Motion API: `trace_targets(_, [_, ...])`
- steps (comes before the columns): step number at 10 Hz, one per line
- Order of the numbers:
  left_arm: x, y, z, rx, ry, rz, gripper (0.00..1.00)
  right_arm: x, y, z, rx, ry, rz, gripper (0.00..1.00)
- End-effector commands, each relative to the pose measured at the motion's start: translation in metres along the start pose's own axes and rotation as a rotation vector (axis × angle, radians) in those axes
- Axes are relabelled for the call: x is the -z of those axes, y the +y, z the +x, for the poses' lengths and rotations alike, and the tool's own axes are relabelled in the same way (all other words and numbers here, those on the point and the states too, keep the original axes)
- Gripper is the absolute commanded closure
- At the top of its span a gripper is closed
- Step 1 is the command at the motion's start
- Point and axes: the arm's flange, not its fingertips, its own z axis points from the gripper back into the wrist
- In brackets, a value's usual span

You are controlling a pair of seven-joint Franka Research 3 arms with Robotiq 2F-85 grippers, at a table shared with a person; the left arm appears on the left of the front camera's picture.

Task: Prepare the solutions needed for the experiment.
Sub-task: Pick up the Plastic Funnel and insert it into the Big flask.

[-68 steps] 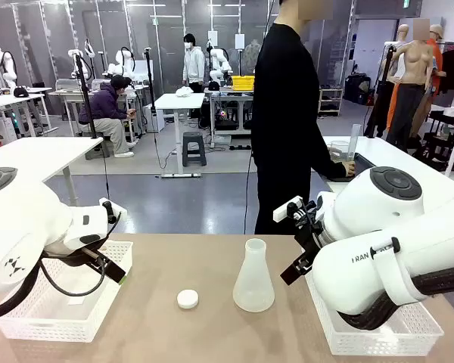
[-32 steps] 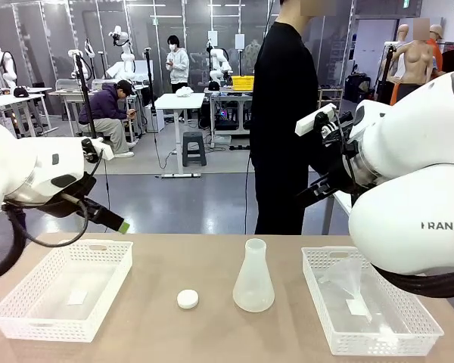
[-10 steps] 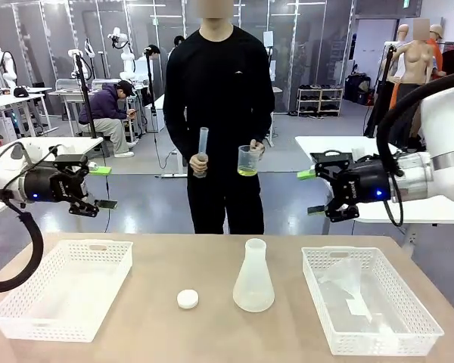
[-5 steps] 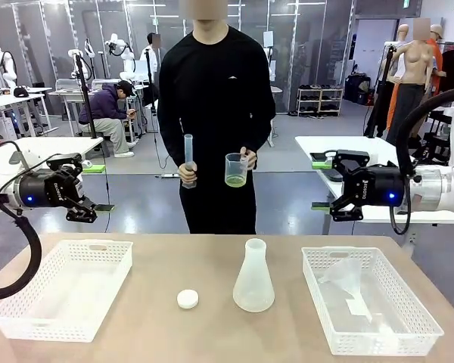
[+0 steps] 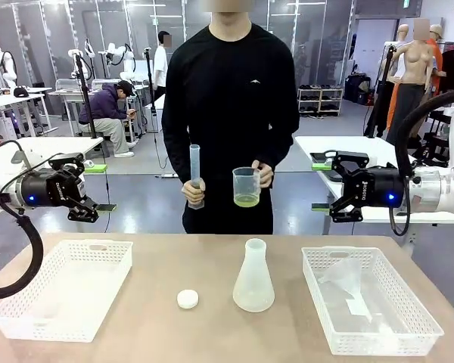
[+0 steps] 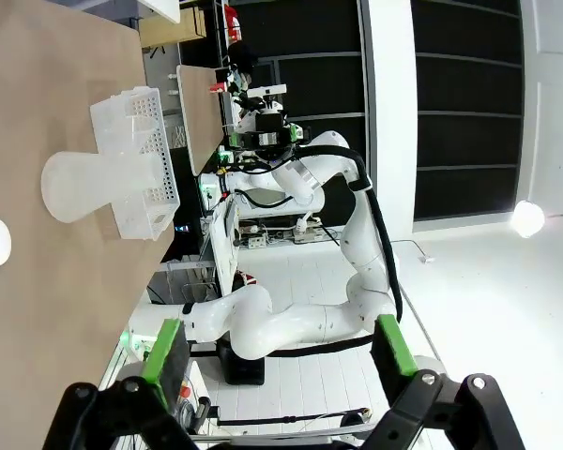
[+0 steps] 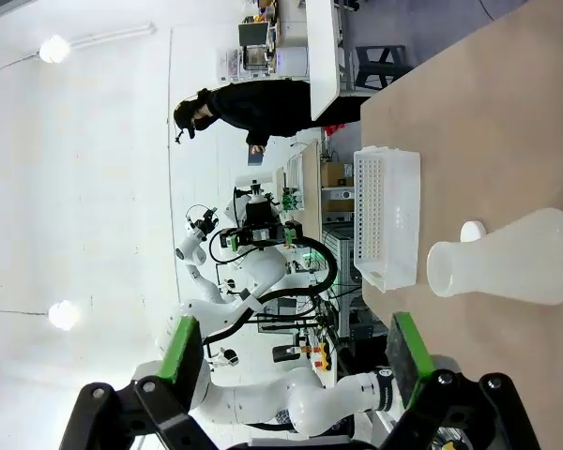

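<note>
The solutions (image 5: pixel 247 200) are a little pale yellow liquid at the bottom of a clear beaker (image 5: pixel 246 181), held by the person at the far side of the table. Their other hand holds an upright graduated cylinder (image 5: pixel 194 170). An empty translucent conical flask (image 5: pixel 253 278) stands mid-table, also seen in the wrist views (image 6: pixel 84 183) (image 7: pixel 507 267). My left gripper (image 5: pixel 100 187) (image 6: pixel 280 349) hovers open above the left basket, nothing between its fingers. My right gripper (image 5: pixel 321 184) (image 7: pixel 294 349) hangs open above the right basket, holding nothing.
A small white round cap (image 5: pixel 187 299) lies left of the flask. A white basket (image 5: pixel 30 302) sits at the table's left. Another basket (image 5: pixel 420 321) at the right holds clear plastic pieces. The person's body stands close behind the flask.
The person has shifted left and lowered the beaker and cylinder toward the table. Both arms have risen and both grippers stay open.
</note>
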Motion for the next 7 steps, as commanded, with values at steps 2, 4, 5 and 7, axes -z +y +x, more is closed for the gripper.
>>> trace_targets(2, [-0.001, 0.000, 0.000, -0.002, -0.003, -0.001, 0.00, 0.001, 0.002, -0.001, -0.004, -0.002, 0.001, 0.00])
trace_targets(4, [-0.001, 0.000, 0.000, -0.002, -0.003, -0.001, 0.00, 0.000, 0.000, 0.000, 0.000, -0.001, 0.000, 0.00])
trace_targets(5, [-0.001, 0.000, 0.000, -0.002, -0.003, -0.001, 0.00, 0.013, 0.016, 0.001, -0.188, 0.053, -0.098, 0.00])
trace_targets(7, [-0.001, 0.000, 0.000, -0.002, -0.003, -0.001, 0.00, 0.032, 0.043, -0.002, -0.511, 0.189, -0.356, 0.00])
